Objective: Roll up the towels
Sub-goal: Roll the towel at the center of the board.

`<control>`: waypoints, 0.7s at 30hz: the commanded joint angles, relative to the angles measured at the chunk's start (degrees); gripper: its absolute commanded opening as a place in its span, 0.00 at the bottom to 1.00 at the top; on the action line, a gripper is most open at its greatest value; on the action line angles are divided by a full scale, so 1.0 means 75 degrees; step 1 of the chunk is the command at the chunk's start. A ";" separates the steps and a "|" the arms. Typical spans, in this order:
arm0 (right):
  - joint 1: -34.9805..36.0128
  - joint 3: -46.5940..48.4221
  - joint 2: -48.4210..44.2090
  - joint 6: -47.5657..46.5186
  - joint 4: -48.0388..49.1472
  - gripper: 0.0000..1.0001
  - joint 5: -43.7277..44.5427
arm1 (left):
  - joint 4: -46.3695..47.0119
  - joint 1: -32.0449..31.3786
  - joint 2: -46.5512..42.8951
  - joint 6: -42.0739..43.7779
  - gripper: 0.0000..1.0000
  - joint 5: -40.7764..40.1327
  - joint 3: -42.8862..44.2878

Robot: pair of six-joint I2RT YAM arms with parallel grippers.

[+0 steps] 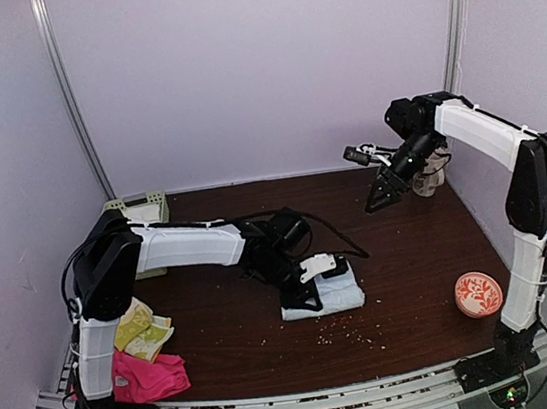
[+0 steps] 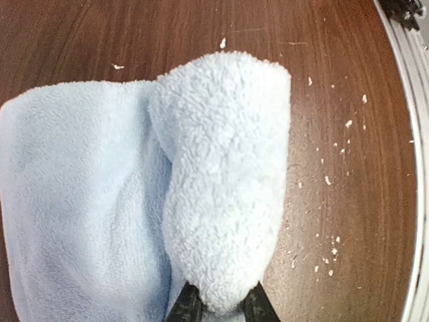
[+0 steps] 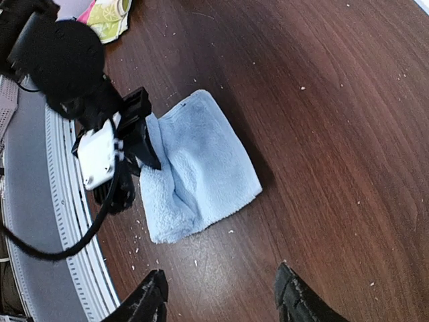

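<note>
The table (image 1: 414, 277) is the biggest thing. It is dark brown with wood lines, and its top looks smooth and shiny.

The left arm (image 1: 183, 247) has white shells and black joints. It reaches across to the middle of the table. The right arm (image 1: 491, 130) looks the same and is lifted up high at 2 o'clock.

The pale blue towel (image 1: 331, 293) lies close to the middle of the table, a little toward 6 o'clock. It is soft and fluffy and folded into a rough square. One edge is bunched up into a fat, round fold.

The left gripper (image 2: 220, 307) is squeezed onto that fat fold, with one black finger on each side. The right gripper (image 3: 221, 302) hangs in the air over the table. Its two black fingers stand partly apart with nothing between them.

A pale green plastic basket (image 1: 138, 207) with slots sits at 10 o'clock, partly hidden by the left arm.

A hot-pink towel (image 1: 147, 377) lies crumpled at 8 o'clock. A yellow-green patterned towel (image 1: 144, 332) lies touching it on the far side.

A cream-white mug (image 1: 432, 182) sits at 2 o'clock, partly hidden behind the right gripper.

A round red bowl (image 1: 478, 294) sits at 4 o'clock. It has white marks that are too small to read.

Tiny pale crumbs (image 1: 356, 333) are scattered at 6 o'clock, just beside the blue towel.
</note>
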 commanded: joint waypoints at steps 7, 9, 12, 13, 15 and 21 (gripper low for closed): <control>-0.0364 -0.3560 -0.1957 -0.1064 0.1258 0.52 -0.0574 | -0.2351 0.0875 0.1861 -0.0949 0.11 0.3011 0.1488; -0.0366 -0.4224 -0.2344 -0.1250 0.1511 0.52 -0.0586 | -0.2514 0.0926 0.2058 -0.1011 0.11 0.3131 0.1674; -0.0312 -0.5105 -0.2790 -0.1457 0.2051 0.52 -0.0539 | -0.2901 0.1003 0.2361 -0.1164 0.10 0.3251 0.2076; -0.0223 -0.5385 -0.2936 -0.1450 0.2300 0.52 -0.0419 | -0.2952 0.1023 0.2409 -0.1186 0.09 0.3294 0.2147; 0.0116 -0.5849 -0.3204 -0.1248 0.2993 0.54 0.0045 | -0.2967 0.1056 0.2476 -0.1244 0.09 0.3278 0.2233; 0.1804 -0.6259 -0.3611 -0.0748 0.4819 0.56 0.2246 | -0.2992 0.1122 0.2614 -0.1397 0.12 0.3302 0.2346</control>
